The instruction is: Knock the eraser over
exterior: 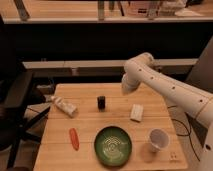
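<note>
As far as anyone standing by can judge from the one camera view, the job is not yet done: the eraser (pixel 101 102), a small black block, stands upright on the wooden table (pixel 90 125), a little left of the middle and in the far half of the top, and nothing touches it. Hanging over the far edge of the table, right of the middle, the gripper (pixel 127 90) sits at the end of the white arm (pixel 170 90), which reaches in from the right side of the scene and bends downward. Its fingers are drawn together, closed on nothing that I can see. From the gripper the eraser lies to the left and somewhat nearer, apart from it, with bare wood between the two. What is left, then, is the whole of the knock: the closed fingers have to come down and across to the left to meet the block and tip it onto its side. Around it lie other things that should be left alone: a flat white block (pixel 136 112) to the eraser's right, a green plate (pixel 113 146) nearer, a paper cup (pixel 158 140) at the near right, and a bottle (pixel 64 105) on its side at the left.
</note>
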